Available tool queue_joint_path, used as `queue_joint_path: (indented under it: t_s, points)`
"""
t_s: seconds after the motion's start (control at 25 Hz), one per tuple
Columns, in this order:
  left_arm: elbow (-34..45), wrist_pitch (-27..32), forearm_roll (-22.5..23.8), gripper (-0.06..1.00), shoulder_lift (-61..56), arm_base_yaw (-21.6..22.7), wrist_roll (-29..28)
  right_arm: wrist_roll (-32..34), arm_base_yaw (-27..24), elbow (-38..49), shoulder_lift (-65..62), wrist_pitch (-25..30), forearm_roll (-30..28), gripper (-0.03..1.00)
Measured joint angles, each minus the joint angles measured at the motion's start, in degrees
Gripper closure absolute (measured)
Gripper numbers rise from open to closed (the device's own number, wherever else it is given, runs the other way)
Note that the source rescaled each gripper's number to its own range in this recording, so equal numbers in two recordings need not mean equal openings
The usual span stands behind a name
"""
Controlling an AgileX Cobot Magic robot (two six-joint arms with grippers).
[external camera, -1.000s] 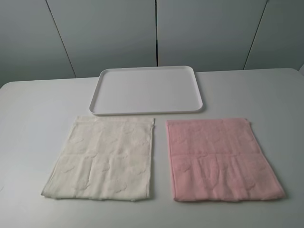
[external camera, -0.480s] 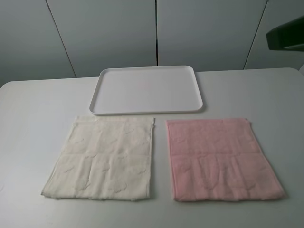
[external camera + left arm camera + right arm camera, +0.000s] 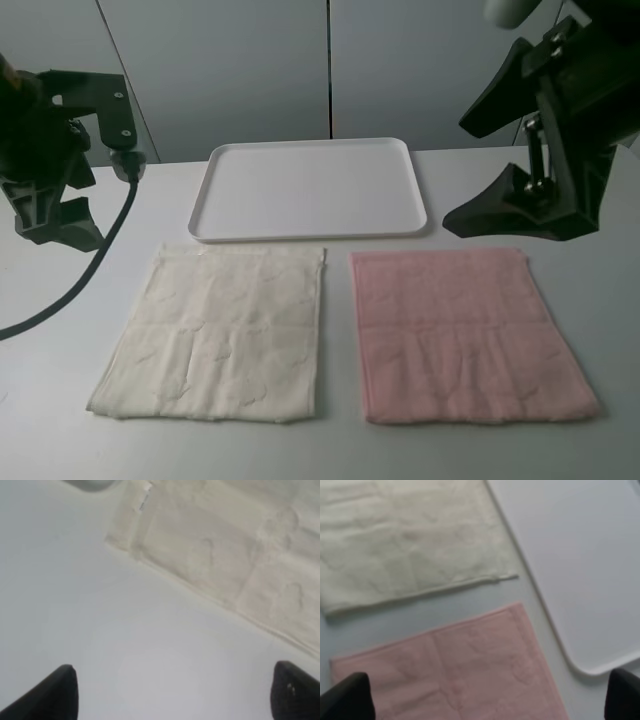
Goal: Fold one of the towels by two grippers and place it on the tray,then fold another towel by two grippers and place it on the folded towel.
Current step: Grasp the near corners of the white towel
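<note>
- The desk [image 3: 70, 300] is plain white and stands before a grey panelled wall [image 3: 230, 70].
- The white tray [image 3: 310, 190] lies flat at the middle of the desk's far edge, with nothing on it.
- The cream towel [image 3: 215, 335] lies spread out flat and unfolded on the left half of the desk, reaching towards the near edge. Its far edge lies just beside the tray's near rim.
- A small tag [image 3: 323, 255] lies on the cream towel near its far left corner.
- The pink towel [image 3: 465, 335] lies spread out flat and unfolded on the right half of the desk, level with the cream one. A narrow strip of bare desk runs between the two, so they do not touch.
- The left tool [image 3: 175, 692] hangs over the desk's left edge, off to the side of the cream towel. Its prongs stand wide apart with only bare desk between them, and it holds nothing.
- A black cable [image 3: 120, 205] trails down from the left arm towards the desk's left edge.
- The right tool [image 3: 454, 177] hangs above the far right of the desk, over the pink towel's far edge and beside the tray's right rim. Its prongs are spread wide, and nothing is gripped.
</note>
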Motion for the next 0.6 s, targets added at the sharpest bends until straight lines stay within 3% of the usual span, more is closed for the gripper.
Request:
queue_joint_path:
  t_s: [0.2,0.6]
  points:
    - [1.97,-0.63,-0.47,-0.04,5.53,-2.02,2.56,2.08,8.5,0.0,6.13,0.0,-4.84,-0.03]
    - [22.84,-11.28,-1.3,-0.04,6.0,-2.02,13.83,3.48,21.89,0.0,18.81,-2.93,-6.27,-0.03]
